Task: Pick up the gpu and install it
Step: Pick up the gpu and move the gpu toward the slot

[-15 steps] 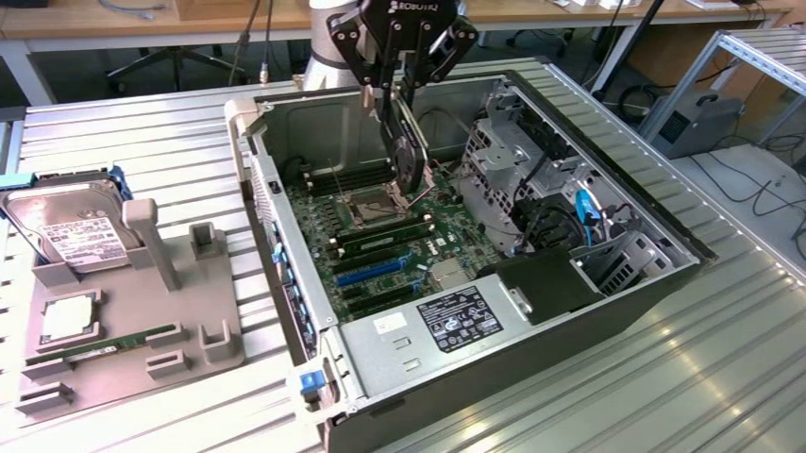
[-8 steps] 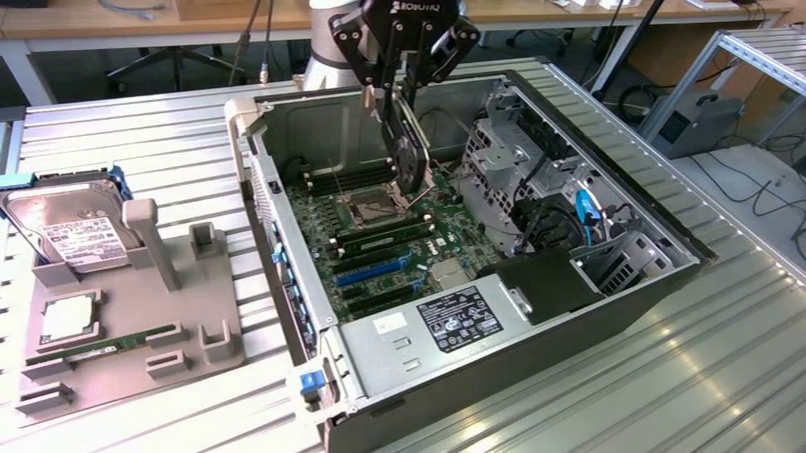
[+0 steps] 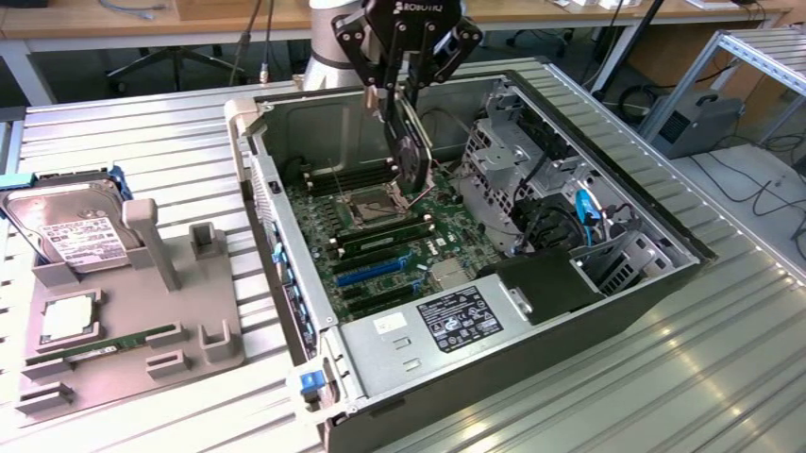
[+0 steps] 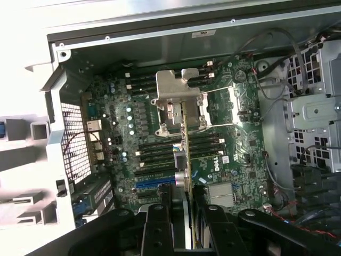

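jaws, black and angular, pinch the gpu (image 3: 410,146) by its upper edge. the flat dark card hangs upright, edge-on, over the green motherboard (image 4: 240,154) inside the open grey sheet-metal case (image 3: 315,118). a silver hard drive (image 3: 70,231) sits in a grey moulded holder (image 3: 126,349) at the exterior view's left, on the ribbed metal table (image 3: 705,377).

The gpu (image 3: 411,151) hangs upright and edge-on in the upper middle of the exterior view, its top edge pinched in the gripper (image 3: 405,92), over the motherboard (image 3: 377,241) inside the open case (image 3: 529,311). From there it looks like a thin dark card. The wrist view shows a narrow green board edge, with what may be its silver bracket alongside.
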